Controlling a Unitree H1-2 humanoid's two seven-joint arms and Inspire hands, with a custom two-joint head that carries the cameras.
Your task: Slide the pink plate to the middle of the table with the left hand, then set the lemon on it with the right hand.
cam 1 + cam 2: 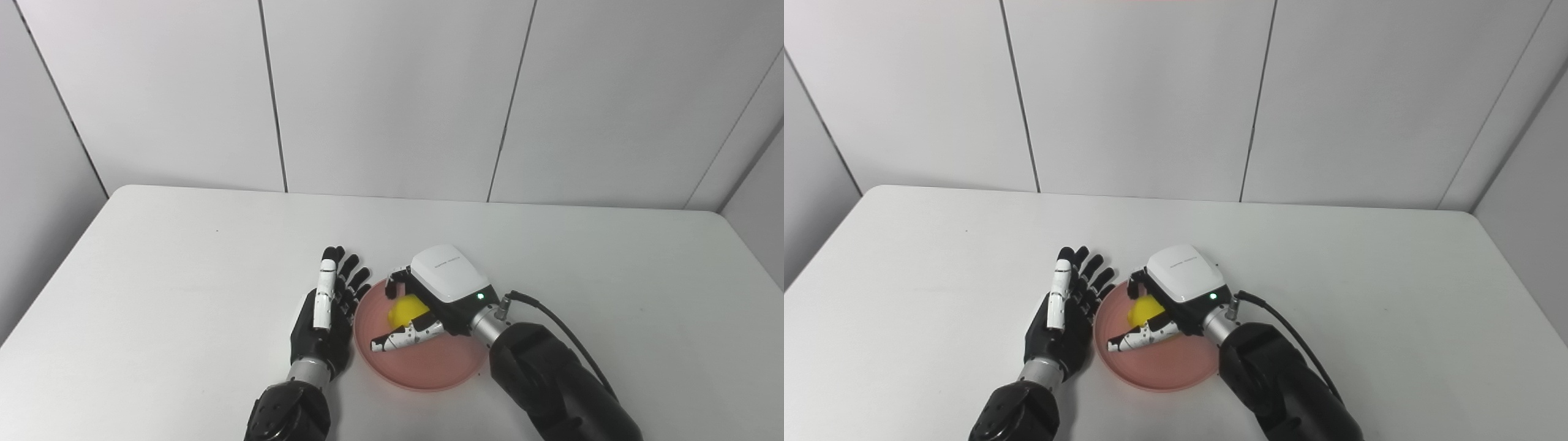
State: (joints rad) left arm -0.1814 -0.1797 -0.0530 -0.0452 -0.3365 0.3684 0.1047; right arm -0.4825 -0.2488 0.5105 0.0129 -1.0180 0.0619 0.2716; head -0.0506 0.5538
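I see the pink plate [422, 361] flat on the white table [184, 275], near the front edge and roughly central left to right. My right hand [429, 303] is over the plate, palm down, with its fingers curled round the lemon [407, 310]; the thumb [401, 339] lies along its near side, pointing left, so the fruit is between fingers and thumb. The lemon sits over the plate's far-left part. I can't tell whether it touches the plate surface or is just above it. A black cable [563, 331] runs from the right wrist back along the forearm.

My left hand [327, 312] is just beside the plate's left rim, fingers [349, 275] straight and spread, pointing away from me, holding nothing. The palm faces the plate. The fingertips closest to the rim look right at it or overlapping it; contact unclear. The left forearm comes in at the bottom, left of the plate. Grey wall panels [392, 92] behind the table.
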